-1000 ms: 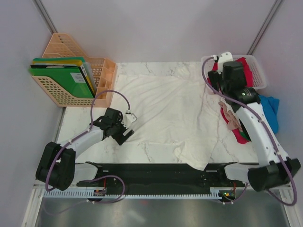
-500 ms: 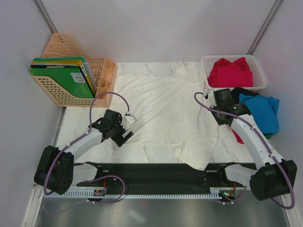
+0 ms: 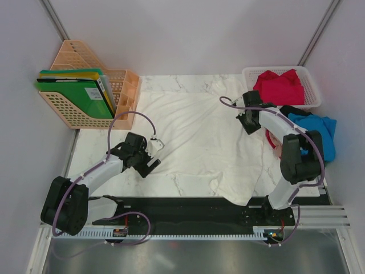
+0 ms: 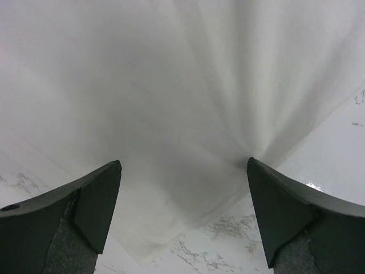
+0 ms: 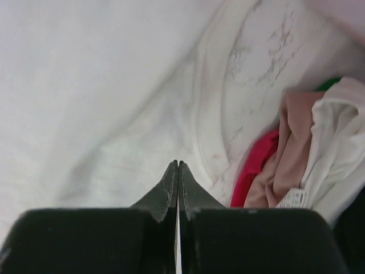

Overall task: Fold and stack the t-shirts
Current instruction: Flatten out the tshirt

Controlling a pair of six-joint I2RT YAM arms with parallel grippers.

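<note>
A large white t-shirt lies spread over the marble table, its cloth filling the left wrist view. My left gripper hangs open over the shirt's near-left edge, with nothing between the fingers. Just above the shirt's right side, by the neckline, my right gripper is shut, and no cloth shows in it. A red t-shirt fills the basket. Blue and black t-shirts lie at the right edge, with beige and red cloth beside them.
A white mesh basket stands at the back right. At the back left is an orange rack holding green folders. A black rail runs along the table's near edge.
My right arm has swung from the heap and basket on the right to the white shirt's neckline, and its jaws have shut. The left arm has barely moved.
</note>
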